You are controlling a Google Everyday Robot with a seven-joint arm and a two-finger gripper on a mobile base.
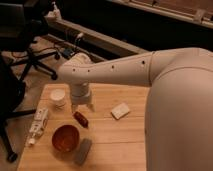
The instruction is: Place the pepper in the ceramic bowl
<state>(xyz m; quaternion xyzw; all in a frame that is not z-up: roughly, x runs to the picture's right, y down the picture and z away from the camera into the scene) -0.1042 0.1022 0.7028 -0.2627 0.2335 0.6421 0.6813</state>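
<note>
Nearest on the wooden table (117, 147) lies a flat grey block (82, 151), and just to its left, at the near-left part of the tabletop, sits the ceramic bowl (66, 138). Its glossy reddish inside shows nothing in it, so the placing is not yet done. The pepper (81, 118) lies flat on the wood a little beyond the bowl and slightly to its right. It is close to the bowl's far rim but apart from it, and nothing holds it. To the left, near the table's left edge, lies a pale tube or packet (37, 125), and out to the right of the pepper sits a small white flat square (120, 111), well apart from the bowl. Directly beyond and above the pepper hangs the gripper (83, 107), pointing down. Its two pale fingers (75, 107) look spread, the right one not touching the pepper, though the dim view makes it hard to say whether the left one touches it. By my reading the task is still before the grasp: the pepper has to be closed on, lifted, carried the short way near and left, and let go over the bowl. Further back and left stands a small white cup (58, 97); I cannot see what it holds. Beyond the table the white arm (125, 72) sweeps in from the right, and an office chair (30, 55) stands on the floor at far left.
</note>
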